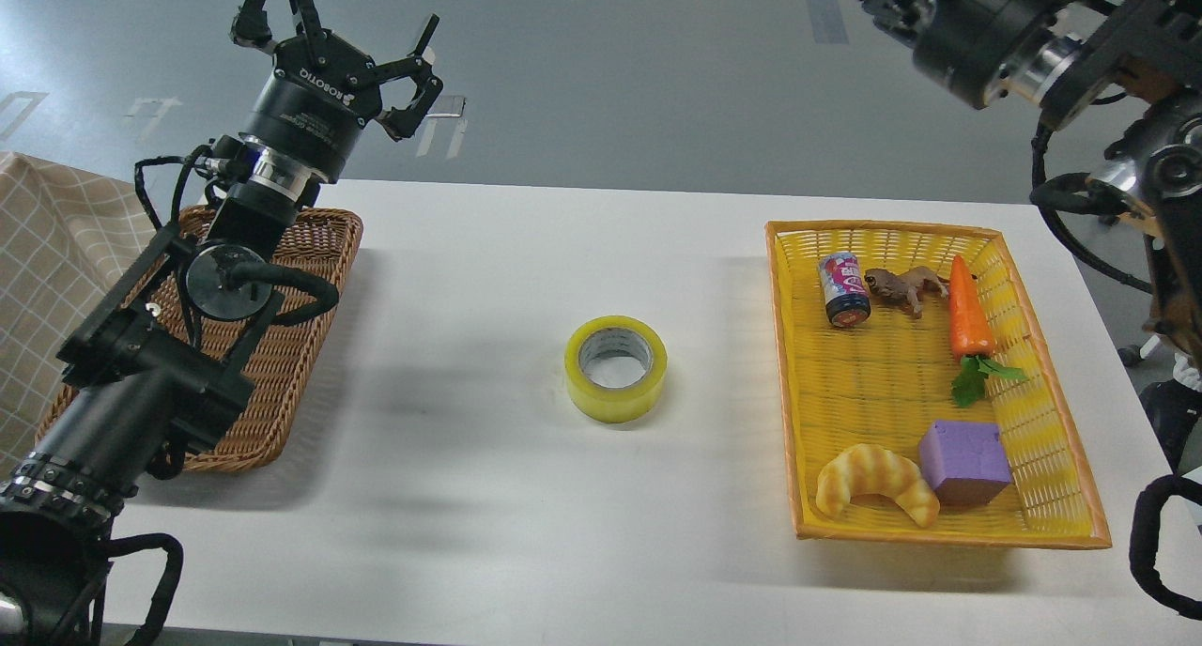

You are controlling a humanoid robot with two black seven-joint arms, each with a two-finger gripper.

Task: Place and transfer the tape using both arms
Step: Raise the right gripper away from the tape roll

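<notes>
At the far left edge of the frame a checked cloth (47,252) is hanging beside the desk (470,496). The left arm (160,364) is rising from the lower left corner toward the upper left, crossing over a brown wicker basket (319,252) that is sitting on the desk's left side. Its gripper (352,40) is hovering above the desk's far edge with the fingers (413,73) spread apart, released and grasping nothing. In the middle of the frame the tape (616,368) is lying flat on the bare desk, its grey-white core facing up, well apart from both baskets and from both arms. To the right a yellow basket (1052,439) is resting on the desk; in its upper part a small can (845,289) is lying beside a brown toy animal (906,287), with a toy carrot (967,313) just right of them, its green leaves pointing down the frame. In the basket's lower part a croissant (875,482) is touching a purple block (965,460). In the upper right corner the right arm (995,22) is reaching in from the right edge, its far end running off the top of the frame, so I cannot tell the state of its fingers.
</notes>
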